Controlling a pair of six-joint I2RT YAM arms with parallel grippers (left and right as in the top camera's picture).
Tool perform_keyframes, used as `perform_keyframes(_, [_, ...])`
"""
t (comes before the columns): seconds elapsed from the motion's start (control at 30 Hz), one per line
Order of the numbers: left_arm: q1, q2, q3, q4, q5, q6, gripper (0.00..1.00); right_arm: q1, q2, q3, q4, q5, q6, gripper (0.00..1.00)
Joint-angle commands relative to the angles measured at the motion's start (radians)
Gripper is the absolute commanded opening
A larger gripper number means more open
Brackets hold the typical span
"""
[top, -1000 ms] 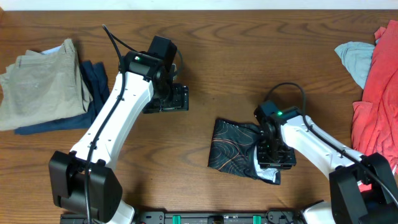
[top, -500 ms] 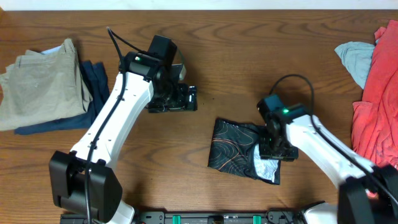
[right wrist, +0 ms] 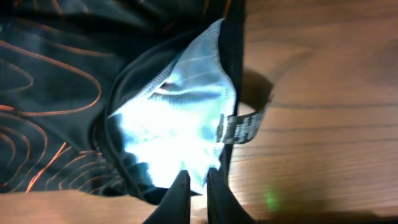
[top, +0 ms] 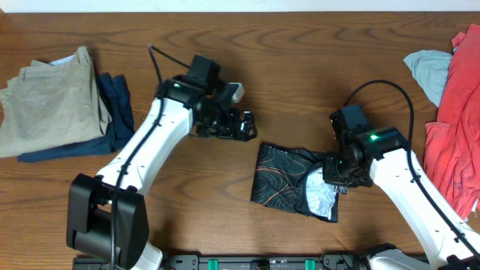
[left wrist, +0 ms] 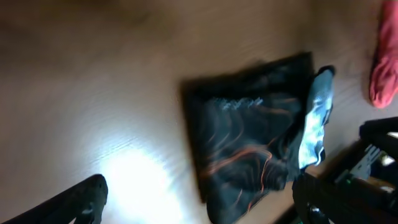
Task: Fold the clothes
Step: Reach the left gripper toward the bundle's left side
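Wooden table point(top: 315, 82) fills the view. Nearest, toward its front edge and right of the middle, lies the black jersey point(top: 279, 180), folded small, with pale lining at its right end. From the front right corner the right arm bends in. The right gripper point(right wrist: 194, 186) points down over that lining, jaws almost together; whether they pinch cloth is unclear. Farther back, the left arm stretches from the front left, and the left gripper point(top: 242, 124) is spread wide and empty just beyond the jersey. Khaki trousers point(top: 49, 97) and a navy garment point(top: 114, 112) sit at the left edge, and a red garment point(top: 457, 112) at the right edge.
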Motion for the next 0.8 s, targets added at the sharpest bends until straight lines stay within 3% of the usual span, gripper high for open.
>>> perform_keyframes(0.0, [-0.058,0.011,-0.001,0.070,0.019,0.061,0.96,-0.006,0.000,-0.044,-0.001,-0.085,-0.005,0.07])
perform_keyframes(0.4, [-0.210,0.204,-0.001,0.244,-0.018,0.060,0.96,0.012,0.000,-0.267,0.123,-0.192,0.027,0.05])
perform_keyframes(0.67, [-0.233,0.316,-0.001,0.178,-0.022,0.060,0.91,0.012,0.000,-0.324,0.229,-0.189,0.048,0.05])
perform_keyframes(0.77, [-0.233,0.322,-0.001,0.093,-0.095,0.060,0.88,0.011,0.003,-0.325,0.270,-0.165,0.068,0.04])
